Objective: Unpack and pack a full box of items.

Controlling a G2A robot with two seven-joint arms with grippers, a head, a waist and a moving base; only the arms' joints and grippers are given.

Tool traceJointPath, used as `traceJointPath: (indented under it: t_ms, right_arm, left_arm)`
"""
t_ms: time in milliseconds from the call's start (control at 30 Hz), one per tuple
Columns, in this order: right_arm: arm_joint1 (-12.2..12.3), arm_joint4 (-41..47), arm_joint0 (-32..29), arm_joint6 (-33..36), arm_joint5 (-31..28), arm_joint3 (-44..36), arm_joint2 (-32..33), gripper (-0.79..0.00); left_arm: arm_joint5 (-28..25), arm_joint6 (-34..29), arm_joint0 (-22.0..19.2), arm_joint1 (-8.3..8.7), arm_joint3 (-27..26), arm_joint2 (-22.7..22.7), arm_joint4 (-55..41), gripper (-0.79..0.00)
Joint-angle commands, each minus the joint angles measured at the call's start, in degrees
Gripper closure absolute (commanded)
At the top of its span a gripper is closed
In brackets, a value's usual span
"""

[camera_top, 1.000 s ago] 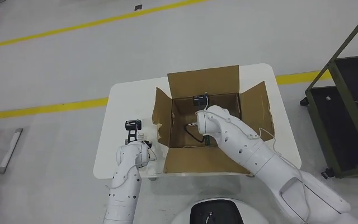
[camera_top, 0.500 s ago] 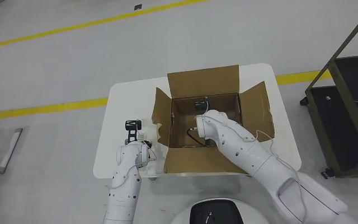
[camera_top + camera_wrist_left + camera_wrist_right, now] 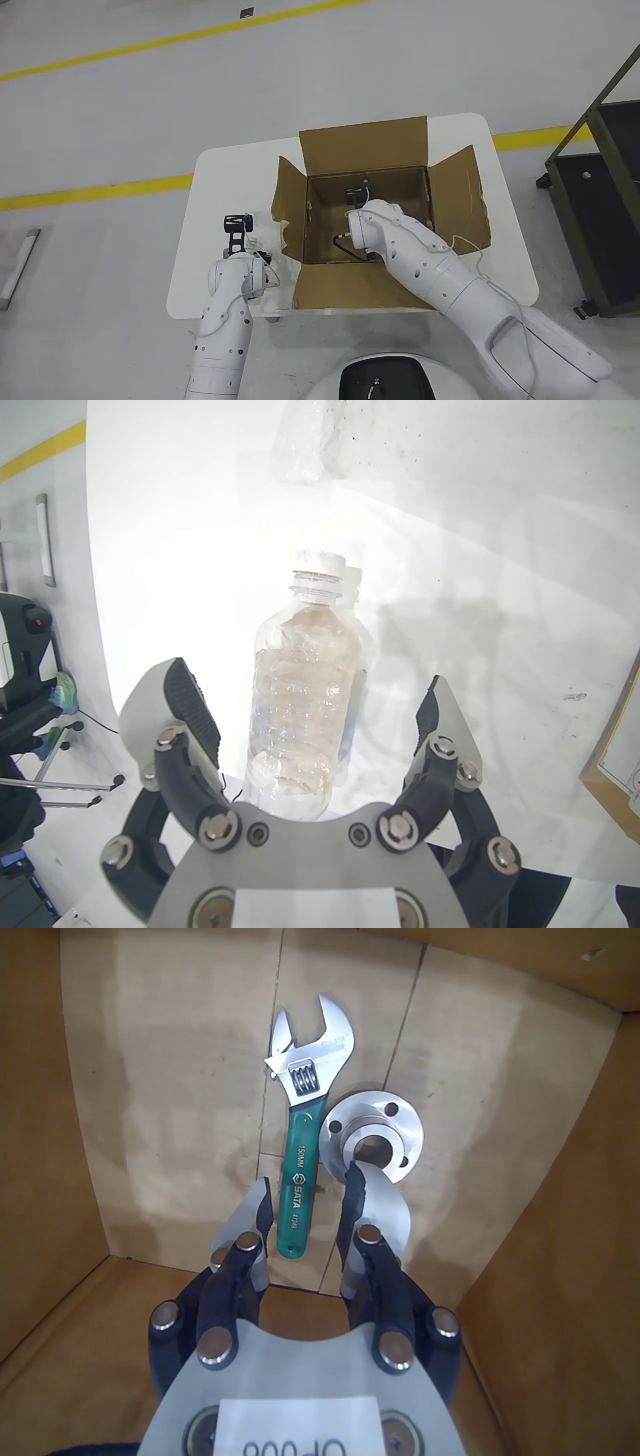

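An open cardboard box (image 3: 365,150) stands on the white table (image 3: 230,170). My right arm is down inside the box. On the box floor lie a green-handled adjustable wrench (image 3: 302,1158) and a round metal flange (image 3: 372,1135) beside it. My right gripper (image 3: 309,1178) is open, one finger on each side of the wrench's handle, not touching it. To the left of the box, a clear plastic bottle (image 3: 300,700) with a white cap lies on its side on the table. My left gripper (image 3: 307,677) is open around the bottle, with gaps on both sides.
A crumpled clear plastic bag (image 3: 320,445) lies on the table beyond the bottle. The box's flaps (image 3: 465,200) are spread outward. A corner of the box (image 3: 615,760) is close to my left gripper. A dark metal rack (image 3: 600,190) stands off the table's right end.
My right arm has sunk a little deeper into the box, toward the wrench. The left arm and the bottle have stayed where they were.
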Motion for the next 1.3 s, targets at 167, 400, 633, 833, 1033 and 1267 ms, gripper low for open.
traceJointPath:
  t_ms: [167,400,633,833,1033,1267]
  right_arm:
    - [-1.1,0.8,0.6,-1.2,-0.9,2.9,-0.1,-0.329]
    - [-2.1,1.0,1.3,-1.9,-1.3,5.3,-0.4,-0.329]
    - [-3.0,1.0,2.0,-2.2,-1.6,7.4,-0.4,-0.299]
    - [-3.7,0.8,2.4,-2.4,-1.9,8.9,-0.5,-0.197]
    - [-4.3,1.0,2.8,-2.7,-2.3,10.4,-0.3,-0.197]
    - [-4.9,0.8,3.1,-3.1,-2.7,11.8,0.0,0.0]
  left_arm:
    - [0.0,0.0,0.0,0.0,0.0,0.0,0.0,-0.785]
    - [0.0,0.0,0.0,0.0,0.0,0.0,0.0,-0.785]
    - [0.0,0.0,0.0,0.0,0.0,0.0,0.0,-0.785]
    - [0.0,0.0,0.0,0.0,0.0,0.0,0.0,-0.785]
    - [0.0,0.0,0.0,0.0,0.0,0.0,0.0,-0.785]
    - [0.0,0.0,0.0,0.0,0.0,0.0,0.0,-0.785]
